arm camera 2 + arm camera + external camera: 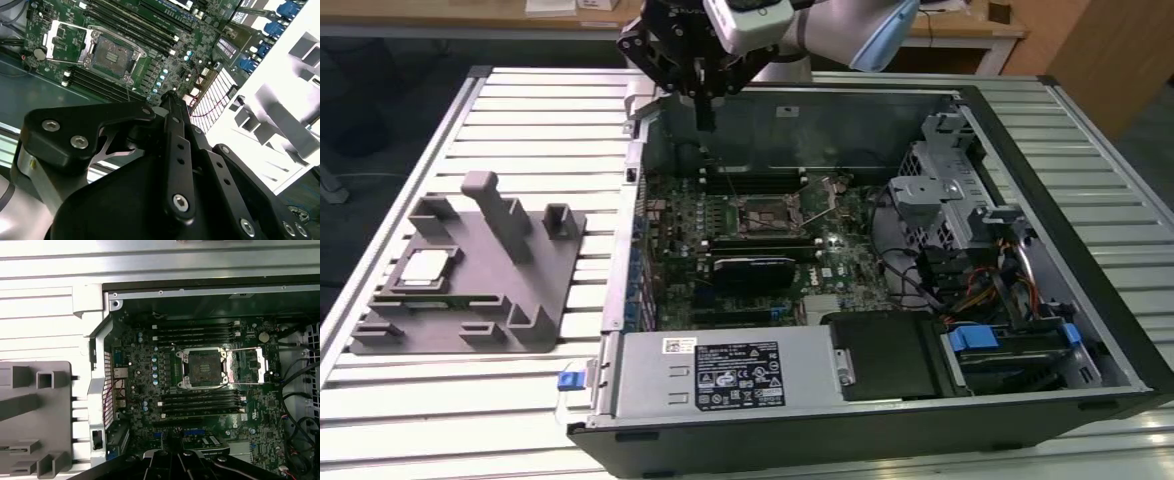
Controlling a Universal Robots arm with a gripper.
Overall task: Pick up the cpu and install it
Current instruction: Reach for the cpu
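The cpu (427, 266), a small silvery square chip, lies flat on the grey tray (520, 300) at the exterior view's left, outside the computer case. My gripper (704, 122) hangs high over the case's far left corner, fingers pressed together with nothing between them, well away from the cpu. Its black linkage and tip (168, 98) rise in the second wrist view, and its tip (172, 452) also appears in the first wrist view. On the green motherboard (720, 210) the cpu socket (767, 214) (111, 52) (205, 367) stands bare, with its metal load plate (247, 365) swung open beside it.
The open computer case (1067, 330) lies on a slatted metal table (534, 130). A silver power supply (720, 375), a black block (887, 360), a drive cage (947, 200) and cables (987, 290) fill its near and right parts. Upright posts (487, 205) stand on the tray.
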